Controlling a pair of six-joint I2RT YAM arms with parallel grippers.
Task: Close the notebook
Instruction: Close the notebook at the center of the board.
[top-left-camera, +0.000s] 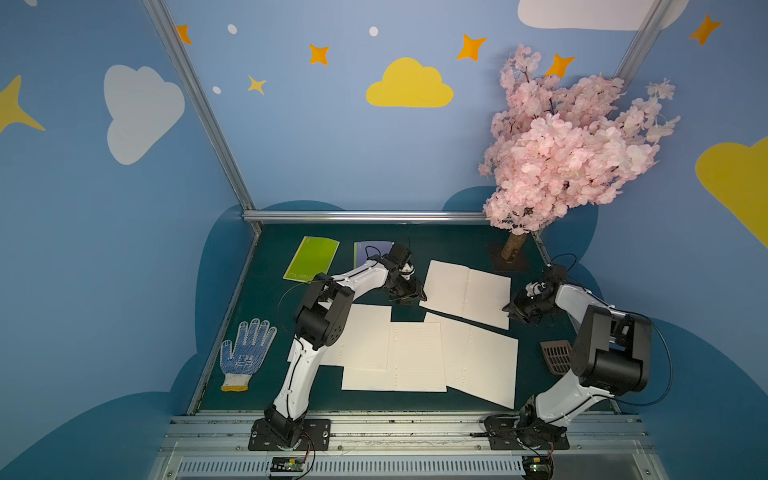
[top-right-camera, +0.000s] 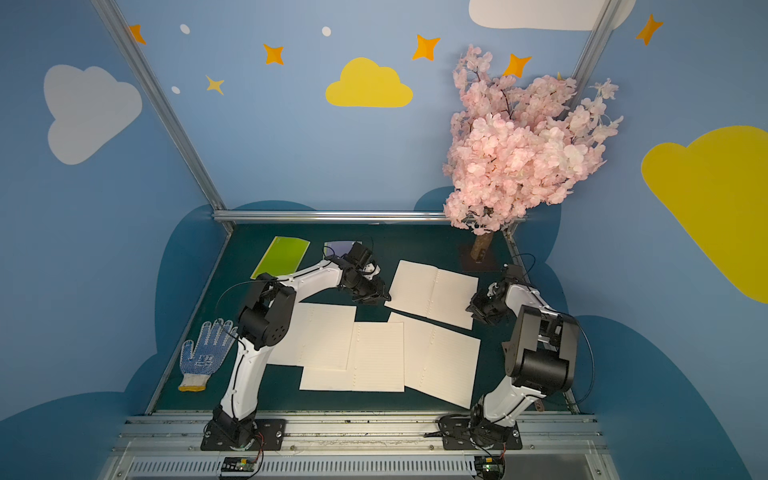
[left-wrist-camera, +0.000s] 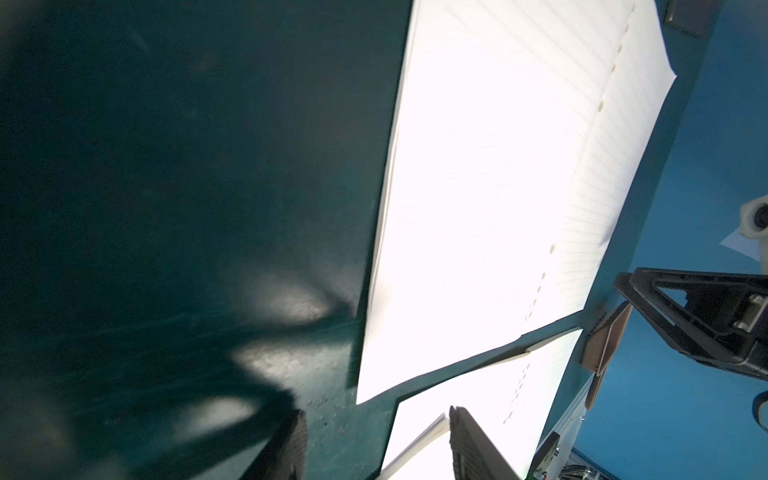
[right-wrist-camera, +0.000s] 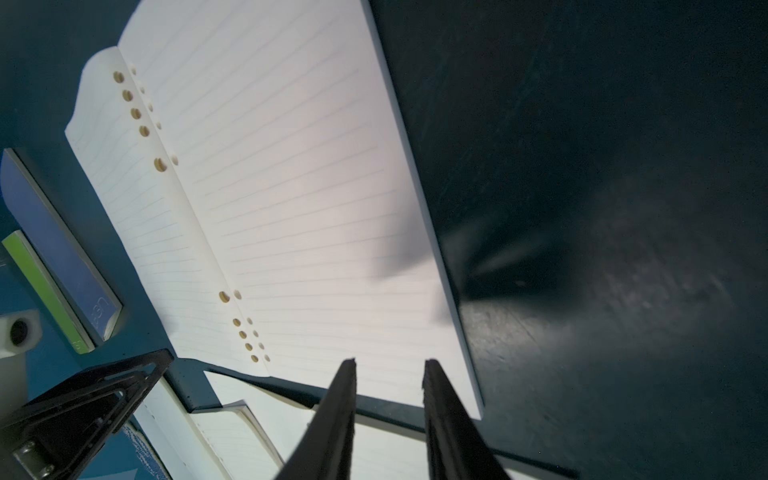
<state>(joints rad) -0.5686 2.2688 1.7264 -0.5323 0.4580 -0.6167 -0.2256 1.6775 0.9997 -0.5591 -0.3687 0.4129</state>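
An open notebook (top-left-camera: 465, 293) (top-right-camera: 432, 293) with cream lined pages lies flat at the back right of the green mat. My left gripper (top-left-camera: 409, 293) (top-right-camera: 376, 293) sits low at its left edge. In the left wrist view its jaws (left-wrist-camera: 376, 419) stand open over the mat, holding nothing, and the notebook's page (left-wrist-camera: 478, 208) lies just ahead. At the notebook's right edge my right gripper (top-left-camera: 513, 309) (top-right-camera: 476, 309) hovers. Its fingertips (right-wrist-camera: 390, 365) are a narrow gap apart, open and empty, above the near corner of the right page (right-wrist-camera: 291, 208).
Three more open notebooks (top-left-camera: 395, 357) overlap at the front centre. A closed green notebook (top-left-camera: 311, 257) and a closed blue one (top-left-camera: 370, 251) lie at the back left. A dotted glove (top-left-camera: 247, 353) is at the left, a brown grille (top-left-camera: 557, 355) at the right, and a pink blossom tree (top-left-camera: 561, 145) at the back right.
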